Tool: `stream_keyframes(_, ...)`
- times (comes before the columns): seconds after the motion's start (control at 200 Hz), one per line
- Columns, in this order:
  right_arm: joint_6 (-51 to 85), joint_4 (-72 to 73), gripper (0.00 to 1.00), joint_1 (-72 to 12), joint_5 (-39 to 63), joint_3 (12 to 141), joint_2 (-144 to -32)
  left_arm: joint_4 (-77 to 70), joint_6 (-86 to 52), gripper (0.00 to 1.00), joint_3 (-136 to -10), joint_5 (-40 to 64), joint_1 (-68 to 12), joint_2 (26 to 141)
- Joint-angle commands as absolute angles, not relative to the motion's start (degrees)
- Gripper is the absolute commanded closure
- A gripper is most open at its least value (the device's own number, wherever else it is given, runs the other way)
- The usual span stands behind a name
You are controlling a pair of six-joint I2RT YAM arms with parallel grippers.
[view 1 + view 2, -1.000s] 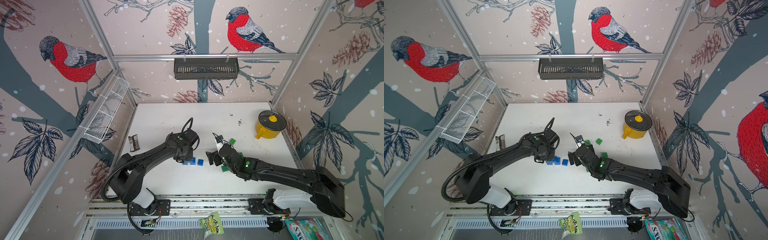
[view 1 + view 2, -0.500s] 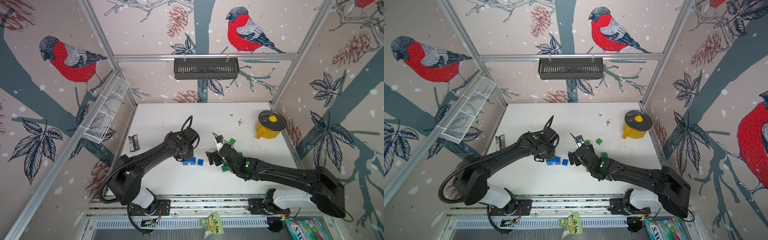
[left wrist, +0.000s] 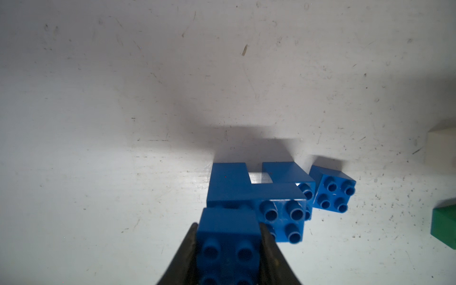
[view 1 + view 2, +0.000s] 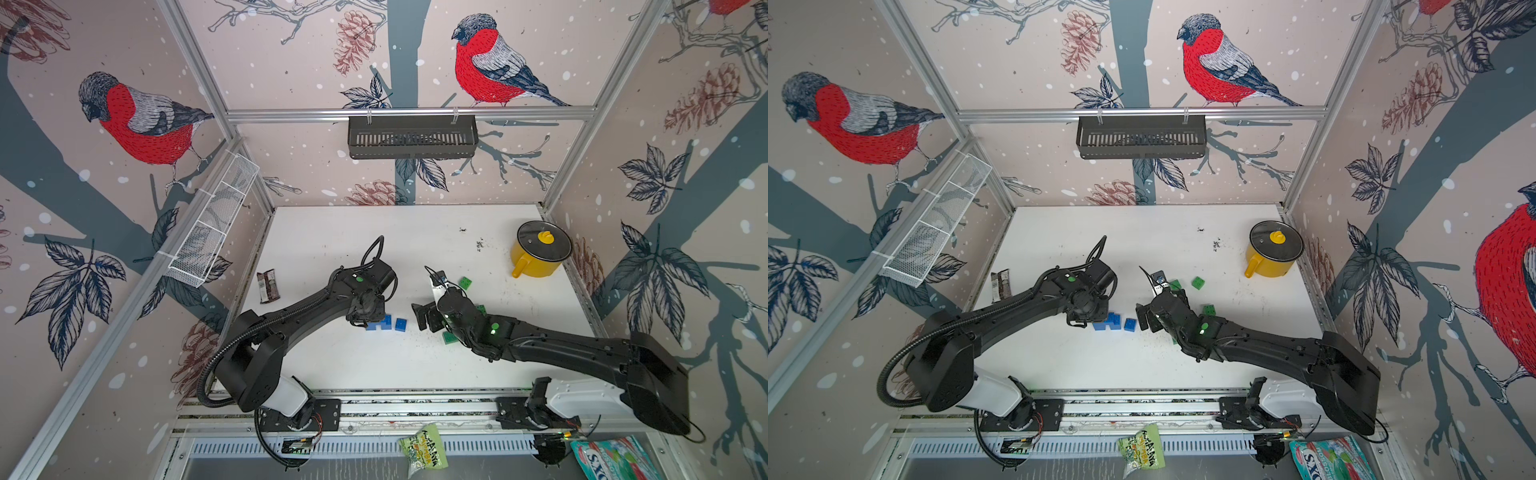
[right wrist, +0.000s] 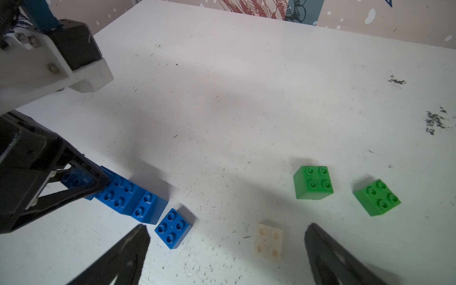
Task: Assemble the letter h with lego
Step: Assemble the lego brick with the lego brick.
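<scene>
Change: hardly anything has been moved over the last second; the left arm has only been eased slightly at the bricks, and the right arm has been kept still.
Left fingers point(image 3: 188, 246): clamped on a blue brick point(image 3: 228, 237), which is held against the end of the blue assembly point(image 3: 259, 195).
Right fingers point(image 5: 128, 254): spread wide and empty above the white brick point(image 5: 269, 240).
Place: the assembly lies near the middle of the bench point(image 4: 374, 249), slightly toward the front edge. A loose blue brick point(image 3: 333, 188) lies just beside it, and the green bricks point(image 5: 313, 182) lie apart toward the right edge.
Meaning: a joining step is judged to be under way. Whether the brick is seated cannot be told.
</scene>
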State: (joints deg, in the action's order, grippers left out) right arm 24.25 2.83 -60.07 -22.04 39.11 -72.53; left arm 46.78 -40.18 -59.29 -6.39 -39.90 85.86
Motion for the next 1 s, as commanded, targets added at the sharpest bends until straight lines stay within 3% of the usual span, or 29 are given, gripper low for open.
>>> stream_keyframes(0.0,24.4,3.5,0.01,-60.2,-22.5,39.5,-72.7,47.2,-40.8,0.67,-59.4,-6.8,-39.8,86.0)
stream_keyframes(0.995,24.4,3.3,0.01,-60.4,-22.8,39.3,-72.1,46.6,-42.2,0.67,-59.3,-8.8,-40.4,86.0)
